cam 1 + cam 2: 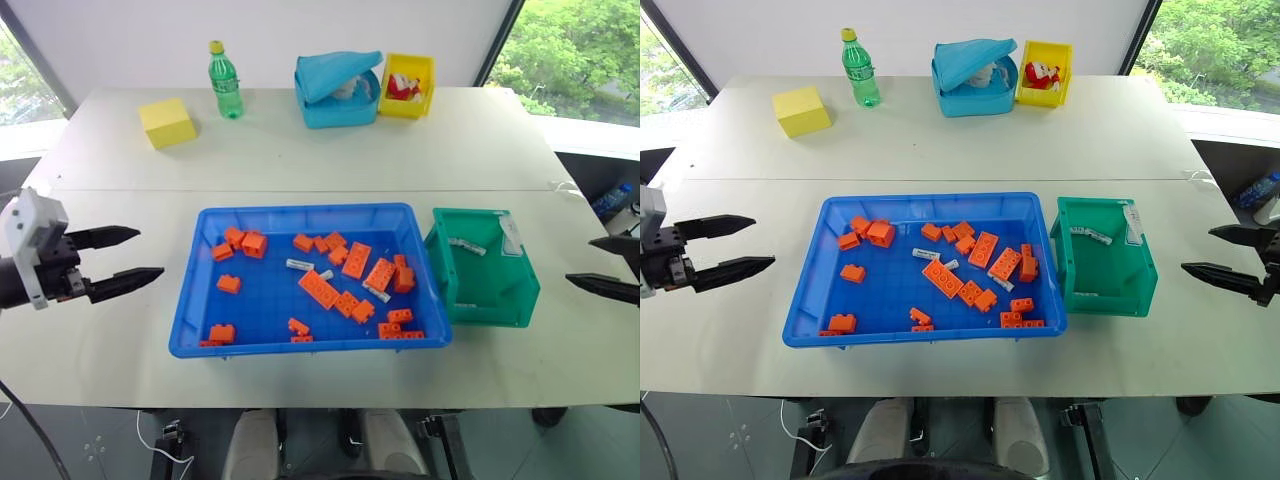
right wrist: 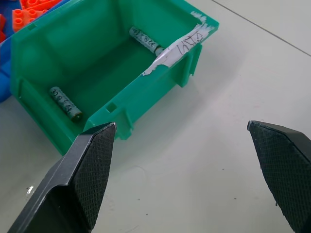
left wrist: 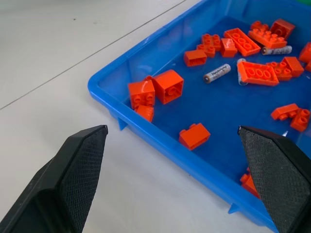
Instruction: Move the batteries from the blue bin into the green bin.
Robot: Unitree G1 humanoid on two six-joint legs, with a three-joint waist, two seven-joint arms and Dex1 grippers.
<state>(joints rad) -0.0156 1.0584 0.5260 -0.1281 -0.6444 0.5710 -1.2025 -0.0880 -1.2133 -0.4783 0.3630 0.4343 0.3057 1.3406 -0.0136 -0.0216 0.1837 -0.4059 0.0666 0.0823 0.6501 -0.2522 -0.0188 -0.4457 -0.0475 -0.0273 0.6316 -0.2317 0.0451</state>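
Observation:
The blue bin (image 1: 300, 212) sits mid-table, strewn with orange bricks (image 1: 318, 288). Among them lie batteries: one near the centre (image 1: 299, 265), another to its right (image 1: 377, 293); in the left wrist view one battery (image 3: 216, 73) lies bare and one (image 3: 277, 50) lies beside a brick. Right of the blue bin stands the green bin (image 1: 500, 300), with three batteries (image 2: 146, 41) (image 2: 64, 102) on its floor. My left gripper (image 1: 150, 253) hovers open just left of the blue bin. My right gripper (image 1: 578, 260) hangs open to the right of the green bin. Both are empty.
At the table's far side stand a yellow block (image 1: 167, 122), a green bottle (image 1: 224, 80), a light-blue lidded box (image 1: 337, 90) and a yellow bin (image 1: 407, 85). A torn paper label (image 2: 180, 46) hangs on the green bin's rim.

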